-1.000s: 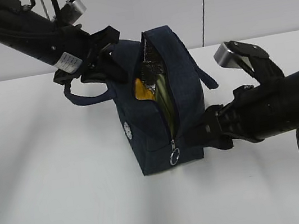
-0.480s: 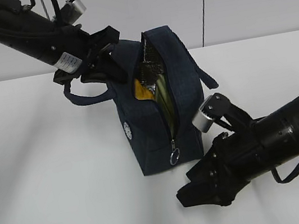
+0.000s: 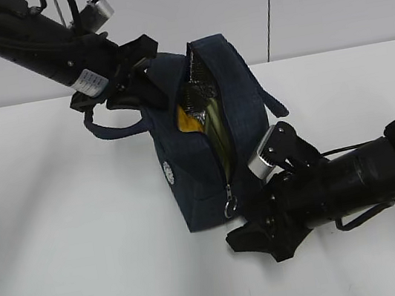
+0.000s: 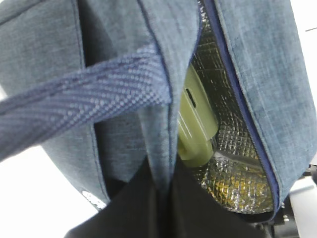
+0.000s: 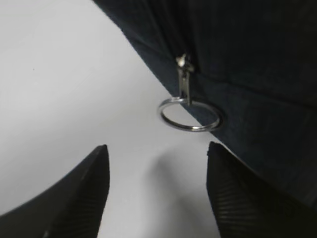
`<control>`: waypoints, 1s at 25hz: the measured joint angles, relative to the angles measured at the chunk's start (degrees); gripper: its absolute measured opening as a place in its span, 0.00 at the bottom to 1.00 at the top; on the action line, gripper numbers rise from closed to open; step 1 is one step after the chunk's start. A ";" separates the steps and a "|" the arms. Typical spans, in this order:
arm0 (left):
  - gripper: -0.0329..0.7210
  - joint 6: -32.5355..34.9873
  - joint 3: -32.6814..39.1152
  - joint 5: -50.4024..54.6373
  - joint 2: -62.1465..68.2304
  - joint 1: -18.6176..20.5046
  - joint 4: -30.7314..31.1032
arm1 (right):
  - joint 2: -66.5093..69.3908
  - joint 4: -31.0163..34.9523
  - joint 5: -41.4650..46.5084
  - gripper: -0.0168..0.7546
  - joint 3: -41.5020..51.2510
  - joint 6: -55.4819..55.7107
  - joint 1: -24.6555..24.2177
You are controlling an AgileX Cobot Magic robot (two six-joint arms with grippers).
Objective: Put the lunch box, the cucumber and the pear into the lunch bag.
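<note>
Standing upright at the middle of a white counter (image 3: 61, 237), a navy bag (image 3: 239, 104) is shown with its zipper open down the near face. Inside, silver foil lining (image 4: 233, 148) is seen, with the pale green lid of the box (image 4: 195, 121) and a yellow patch of the pear (image 3: 189, 119) beside it. An olive-green strip, judged to be the cucumber (image 3: 217, 126), is visible deeper in the opening. All three items are judged to be already in the bag.

The far left side of the bag is held by the left gripper (image 3: 123, 84), near a loop handle (image 4: 74, 109); in its wrist view, fabric is pinched between the dark fingers, so it is taken to be clenched on the bag.

The right gripper (image 5: 156, 188) is held low at the near right, released, with its fingers spread and nothing between them. The metal ring (image 5: 189, 115) of the zipper pull is hanging just ahead of the gap, apart from both fingers.

Closing the zipper is judged to be the step in hand. The thin ring could be missed or could slip from the pads, since it is hanging loose from the pull tab. If the left hold is lost, the bag could be tipped or dragged by the pull, and the contents spilled.
</note>
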 joint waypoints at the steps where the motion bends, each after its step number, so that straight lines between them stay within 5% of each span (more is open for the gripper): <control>1: 0.04 0.00 0.00 0.00 0.00 0.00 0.05 | 0.39 0.15 0.00 0.62 -0.27 -0.30 0.00; 20: 0.04 -0.01 0.00 0.00 0.00 0.00 0.27 | 1.53 0.37 2.40 0.62 -4.03 -0.66 0.00; 25: 0.04 -0.01 0.00 0.00 0.00 0.00 0.27 | 1.53 0.37 1.68 0.47 -4.13 -0.75 0.00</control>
